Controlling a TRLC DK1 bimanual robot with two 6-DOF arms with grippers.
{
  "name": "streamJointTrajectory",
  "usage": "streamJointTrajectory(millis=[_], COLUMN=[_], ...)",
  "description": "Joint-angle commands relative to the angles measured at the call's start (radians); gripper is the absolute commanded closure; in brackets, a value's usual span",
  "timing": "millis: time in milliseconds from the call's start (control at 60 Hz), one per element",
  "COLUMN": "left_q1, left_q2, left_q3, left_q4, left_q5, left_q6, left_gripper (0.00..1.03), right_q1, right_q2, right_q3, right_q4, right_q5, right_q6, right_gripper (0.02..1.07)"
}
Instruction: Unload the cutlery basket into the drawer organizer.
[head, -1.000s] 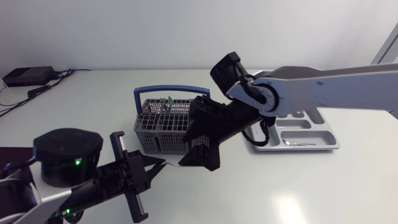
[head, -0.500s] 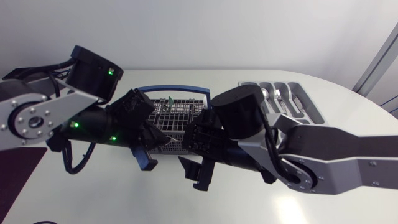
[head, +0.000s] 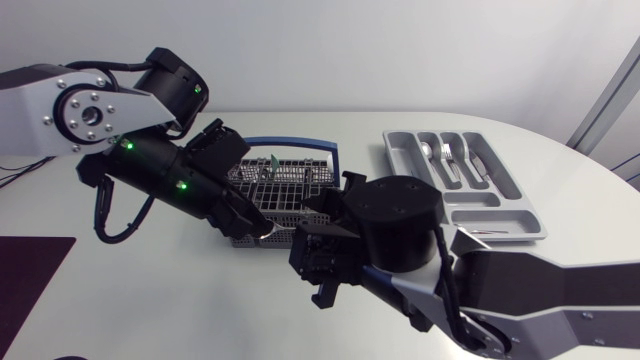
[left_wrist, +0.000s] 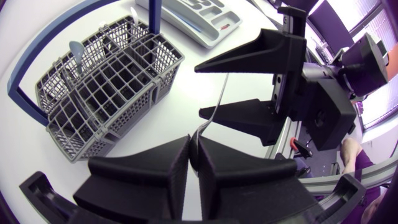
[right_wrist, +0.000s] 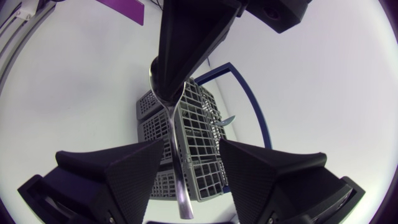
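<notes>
L gripper (left_wrist: 194, 146) clamped on spoon (right_wrist: 176, 155), handle btwn spread fingers of R gripper (right_wrist: 191, 149) (above table (head: 150, 300)), cutlery basket (head: 290, 185) just beside

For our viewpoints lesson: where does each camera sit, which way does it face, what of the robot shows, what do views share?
Head view: fixed above the table, looking down; both arms show, left gripper and right gripper by the grey wire basket with blue handle.
Left wrist view: on the left arm, facing the open right gripper; own fingers shut on a thin silver spoon.
Right wrist view: on the right arm, facing the left gripper; own open fingers flank the spoon.
Shared: both wrist views show spoon and basket.
</notes>
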Motion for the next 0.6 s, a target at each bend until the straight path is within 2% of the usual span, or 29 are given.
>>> streamJointTrajectory(millis=[0,217,300,417,500,583], left_q1=[0.014,0.026,0.046,0.055,0.055,0.055], left_q2=[0.023,0.047,0.053,0.053,0.055,0.053], left_q3=[0.044,0.063,0.067,0.069,0.067,0.067], left_q4=[-0.03,-0.069,-0.079,-0.084,-0.085,-0.085], left_q5=[0.033,0.058,0.084,0.092,0.093,0.099], left_q6=[-0.03,-0.039,-0.039,-0.041,-0.039,-0.038], left_gripper=[0.93,0.93,0.93,0.93,0.93,0.93], right_q1=[0.017,0.04,0.051,0.055,0.061,0.064], right_q2=[-0.002,0.036,0.048,0.065,0.071,0.076], right_q3=[-0.033,-0.049,-0.05,-0.05,-0.05,-0.049], right_q4=[0.04,0.143,0.158,0.164,0.164,0.164], right_q5=[0.026,0.069,0.078,0.078,0.078,0.078], right_q6=[-0.051,-0.104,-0.109,-0.109,-0.109,-0.106], right_gripper=[0.56,0.57,0.62,0.63,0.71,0.71])
